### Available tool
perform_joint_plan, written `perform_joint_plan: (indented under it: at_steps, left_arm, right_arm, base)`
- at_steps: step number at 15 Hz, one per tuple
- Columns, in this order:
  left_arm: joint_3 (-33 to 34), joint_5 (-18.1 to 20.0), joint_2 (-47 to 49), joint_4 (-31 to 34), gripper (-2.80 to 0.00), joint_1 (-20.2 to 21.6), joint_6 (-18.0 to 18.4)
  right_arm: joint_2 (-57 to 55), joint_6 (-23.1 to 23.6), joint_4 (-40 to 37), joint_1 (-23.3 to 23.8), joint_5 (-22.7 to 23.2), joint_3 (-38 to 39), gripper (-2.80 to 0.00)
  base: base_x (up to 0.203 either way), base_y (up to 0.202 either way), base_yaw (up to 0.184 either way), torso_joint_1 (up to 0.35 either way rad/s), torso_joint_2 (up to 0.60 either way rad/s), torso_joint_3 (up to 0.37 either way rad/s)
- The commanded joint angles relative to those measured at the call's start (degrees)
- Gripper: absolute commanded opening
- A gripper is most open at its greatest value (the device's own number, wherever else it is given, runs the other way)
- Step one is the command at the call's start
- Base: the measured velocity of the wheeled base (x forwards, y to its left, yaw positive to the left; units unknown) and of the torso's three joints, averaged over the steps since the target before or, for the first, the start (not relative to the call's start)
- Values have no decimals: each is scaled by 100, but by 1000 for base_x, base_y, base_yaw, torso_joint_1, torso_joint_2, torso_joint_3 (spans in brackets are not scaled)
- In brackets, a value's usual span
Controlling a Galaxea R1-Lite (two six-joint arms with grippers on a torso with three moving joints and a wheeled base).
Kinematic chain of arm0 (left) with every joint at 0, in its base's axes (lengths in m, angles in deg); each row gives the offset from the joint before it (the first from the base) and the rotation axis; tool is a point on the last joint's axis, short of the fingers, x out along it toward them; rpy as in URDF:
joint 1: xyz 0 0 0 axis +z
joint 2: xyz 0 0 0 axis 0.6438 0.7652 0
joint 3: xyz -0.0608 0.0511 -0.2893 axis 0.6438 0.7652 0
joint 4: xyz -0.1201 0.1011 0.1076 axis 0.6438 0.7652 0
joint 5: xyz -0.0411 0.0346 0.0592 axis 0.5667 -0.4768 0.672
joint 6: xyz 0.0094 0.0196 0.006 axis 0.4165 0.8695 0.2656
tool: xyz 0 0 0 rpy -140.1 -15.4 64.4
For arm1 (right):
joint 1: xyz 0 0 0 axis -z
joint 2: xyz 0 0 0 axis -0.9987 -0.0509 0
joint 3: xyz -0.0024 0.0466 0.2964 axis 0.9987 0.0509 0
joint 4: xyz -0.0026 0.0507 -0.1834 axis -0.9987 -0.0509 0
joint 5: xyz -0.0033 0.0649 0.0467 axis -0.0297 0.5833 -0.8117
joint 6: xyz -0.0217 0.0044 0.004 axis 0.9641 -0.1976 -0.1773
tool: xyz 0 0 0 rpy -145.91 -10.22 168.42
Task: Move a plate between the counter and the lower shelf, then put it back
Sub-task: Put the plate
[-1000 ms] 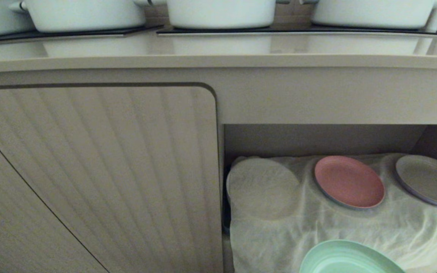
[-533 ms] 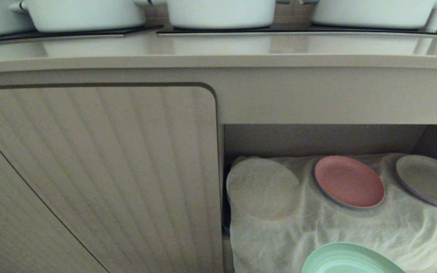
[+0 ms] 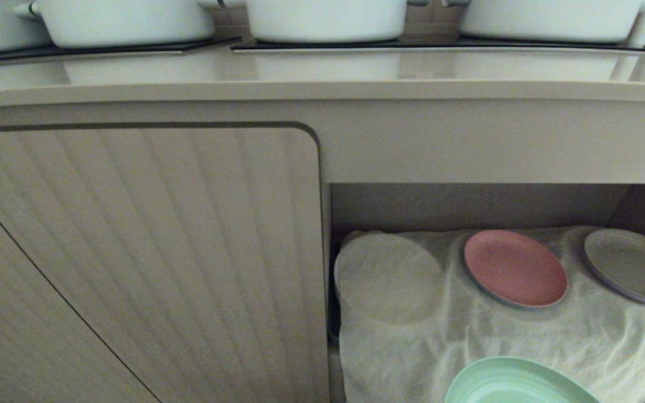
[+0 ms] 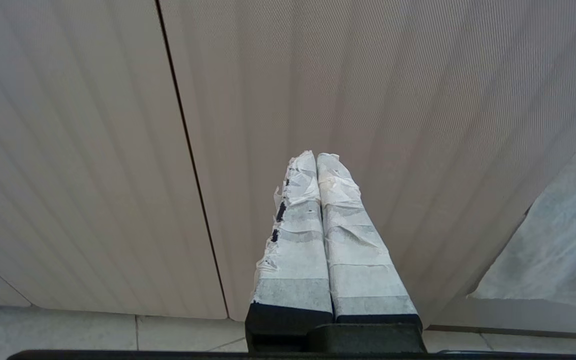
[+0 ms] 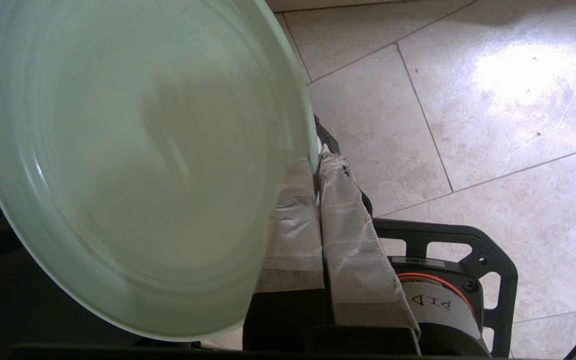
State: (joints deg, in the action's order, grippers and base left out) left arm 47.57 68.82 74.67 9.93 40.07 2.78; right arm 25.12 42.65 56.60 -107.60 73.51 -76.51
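Right claw (image 5: 317, 165) pinches rim of green plate (image 5: 133, 160), held in air out in front of lower shelf (image 3: 524, 336), below surface (image 3: 322, 75). Left claw (image 4: 317, 162) pressed together, idle by cabinet door (image 4: 368, 75). Your risk: thin rim grip, tilted plate could slip and drop to floor.

We are in a kitchen. White pots (image 3: 325, 19) sit on black glass cooktop panels (image 3: 356, 45) set into a long beige worktop (image 3: 322, 73). Below it run ribbed cabinet doors (image 3: 143, 252) and an open cloth-lined shelf (image 3: 524, 336) holding plates (image 3: 515, 268). Pale stone floor tiles (image 5: 493, 100) lie beneath our right tool (image 5: 316, 162).
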Motion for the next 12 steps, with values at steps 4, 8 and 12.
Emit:
perform_joint_plan:
  at_steps: [4, 8, 12]
  left_arm:
    - [0, -2, -2, -1, -280, 0, -3]
    - [0, -2, -2, -1, -280, 0, -3]
    - [0, -2, -2, -1, -280, 0, -3]
  right_arm:
    - [-23, -15, -21, -5, -4, -83, -280]
    - [-31, 84, -12, -5, 4, -90, -280]
    - [-22, 117, -21, -5, 14, -90, -280]
  base:
    - [0, 0, 0, 35, -179, -150]
    - [0, 0, 0, 126, -411, -296]
    - [0, 0, 0, 179, -473, -288]
